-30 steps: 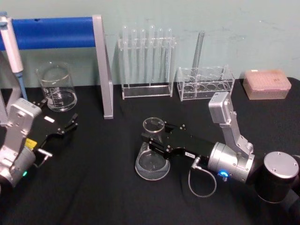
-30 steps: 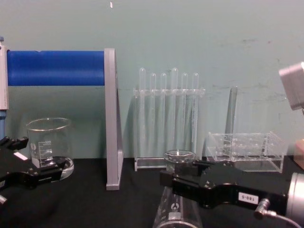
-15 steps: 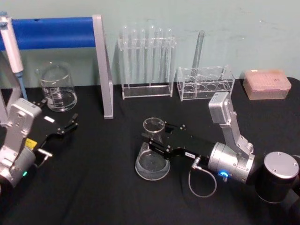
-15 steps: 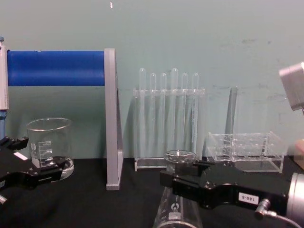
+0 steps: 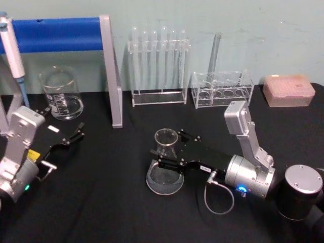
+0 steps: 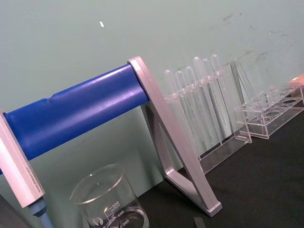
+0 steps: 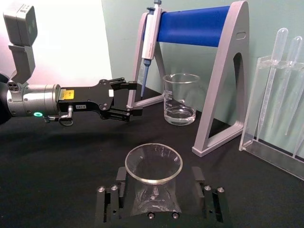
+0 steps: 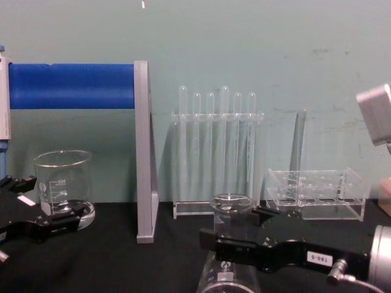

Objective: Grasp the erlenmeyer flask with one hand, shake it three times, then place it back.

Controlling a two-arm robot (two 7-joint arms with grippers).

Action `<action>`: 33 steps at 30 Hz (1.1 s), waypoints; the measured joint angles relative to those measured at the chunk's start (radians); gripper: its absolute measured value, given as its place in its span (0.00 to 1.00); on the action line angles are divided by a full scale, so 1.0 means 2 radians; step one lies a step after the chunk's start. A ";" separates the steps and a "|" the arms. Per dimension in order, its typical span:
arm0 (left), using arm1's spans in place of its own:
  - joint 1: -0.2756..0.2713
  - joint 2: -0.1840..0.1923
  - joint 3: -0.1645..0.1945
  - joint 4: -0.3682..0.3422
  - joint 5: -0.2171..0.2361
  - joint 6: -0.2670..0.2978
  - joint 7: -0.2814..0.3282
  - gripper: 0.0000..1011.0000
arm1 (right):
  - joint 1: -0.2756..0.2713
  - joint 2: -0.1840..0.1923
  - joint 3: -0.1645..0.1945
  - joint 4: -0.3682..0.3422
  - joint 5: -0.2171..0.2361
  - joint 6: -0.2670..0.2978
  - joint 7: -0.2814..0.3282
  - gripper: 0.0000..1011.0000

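The erlenmeyer flask (image 5: pixel 164 178) stands upright on the black table, a little clear liquid in its wide base. My right gripper (image 5: pixel 166 144) reaches in from the right and straddles its neck. In the right wrist view the flask (image 7: pixel 153 189) sits between the two black fingers (image 7: pixel 113 202), with a gap on each side, so the gripper is open around it. The chest view shows the flask's rim (image 8: pixel 230 202) just above the right gripper (image 8: pixel 235 244). My left gripper (image 5: pixel 68 132) rests open at the far left, near the beaker.
A glass beaker (image 5: pixel 61 94) and a blue-barred pipette stand (image 5: pixel 109 71) are at the back left. A rack of test tubes (image 5: pixel 158 66), a clear tube rack (image 5: pixel 221 90) and a pink tip box (image 5: pixel 287 91) line the back wall.
The right gripper's fingers have spread apart from the flask's neck. The flask stays in place on the table. The left arm has not moved.
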 joint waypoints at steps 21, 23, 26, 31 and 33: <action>0.000 0.000 0.000 0.000 0.000 0.000 0.000 0.99 | 0.000 0.000 0.000 -0.001 0.000 -0.001 0.000 0.99; 0.000 0.000 0.000 0.000 0.000 0.000 0.000 0.99 | 0.000 0.000 0.000 -0.001 0.001 -0.001 0.000 0.99; 0.000 0.000 0.000 0.000 0.000 0.000 0.000 0.99 | 0.000 0.000 0.000 -0.001 0.001 -0.002 0.000 0.99; 0.000 0.000 0.000 0.000 0.000 0.000 0.000 0.99 | 0.000 0.000 0.000 -0.001 0.001 -0.001 0.000 0.99; 0.000 0.000 0.000 0.000 0.000 0.000 0.000 0.99 | 0.001 0.001 -0.001 -0.001 0.000 -0.001 0.000 0.99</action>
